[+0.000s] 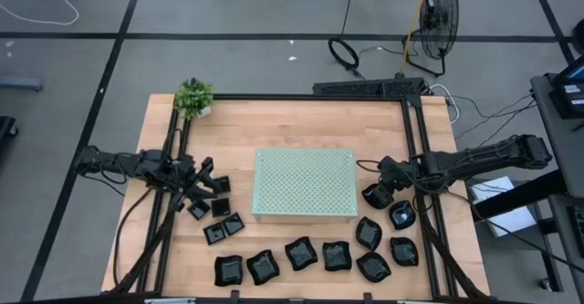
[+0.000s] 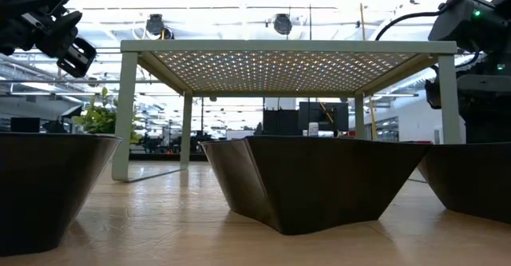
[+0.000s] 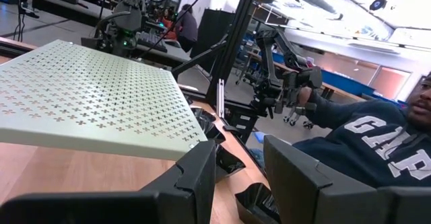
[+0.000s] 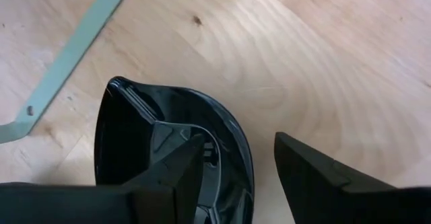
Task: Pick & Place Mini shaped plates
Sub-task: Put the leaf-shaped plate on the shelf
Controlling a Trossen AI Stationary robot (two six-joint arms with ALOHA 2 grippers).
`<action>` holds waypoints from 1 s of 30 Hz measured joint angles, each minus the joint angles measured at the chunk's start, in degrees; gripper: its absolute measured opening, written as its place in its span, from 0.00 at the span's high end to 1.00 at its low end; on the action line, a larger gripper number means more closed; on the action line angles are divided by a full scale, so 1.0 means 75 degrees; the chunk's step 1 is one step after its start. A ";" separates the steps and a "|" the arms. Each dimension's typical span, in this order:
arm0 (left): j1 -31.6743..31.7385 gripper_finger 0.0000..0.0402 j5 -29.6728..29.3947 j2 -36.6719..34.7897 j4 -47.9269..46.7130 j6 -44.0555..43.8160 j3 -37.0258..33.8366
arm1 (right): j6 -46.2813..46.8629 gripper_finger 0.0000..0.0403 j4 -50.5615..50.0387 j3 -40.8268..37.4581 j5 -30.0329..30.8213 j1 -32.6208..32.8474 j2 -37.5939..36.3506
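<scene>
Many glossy black mini plates lie on the wooden table. A curved row [image 1: 301,253] runs along the near edge, a cluster of leaf-like ones [image 1: 402,214] lies at the right, and small squares [image 1: 219,206] lie at the left. My right gripper [image 1: 378,191] is open, low over the farthest right-hand plate [image 4: 168,136]. One finger [image 4: 182,173] is over the plate's inside and the other [image 4: 316,173] is outside its rim. My left gripper [image 1: 204,180] is open and empty. It is raised above the small squares and shows in the low view [image 2: 73,57]. My right gripper comes at the plate from above, and the plate's rim [image 4: 244,158] lies between its open fingers. The plate rests flat on the table. I cannot tell whether either finger touches it.
The pale green perforated board [image 1: 305,183] stands on legs at the table's middle [image 2: 287,58], between the two arms. A small potted plant [image 1: 193,97] stands at the far left corner. A black frame [image 1: 412,140] edges the table. A person [image 3: 377,140] sits beyond the near edge.
</scene>
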 joint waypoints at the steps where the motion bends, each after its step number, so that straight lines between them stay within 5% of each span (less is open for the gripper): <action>1: -0.0001 0.68 0.0000 0.0000 0.0000 0.0000 0.0000 | 0.0000 0.58 -0.0005 0.0000 0.0031 0.0000 0.0000; 15: 0.0000 0.68 0.0000 0.0000 0.0000 0.0000 0.0000 | -0.0032 0.60 -0.0027 0.0003 0.0163 0.0000 0.0000; 30: -0.0001 0.68 0.0000 0.0000 0.0000 0.0000 0.0000 | -0.0169 0.86 -0.0066 0.0009 0.0169 0.0000 0.0000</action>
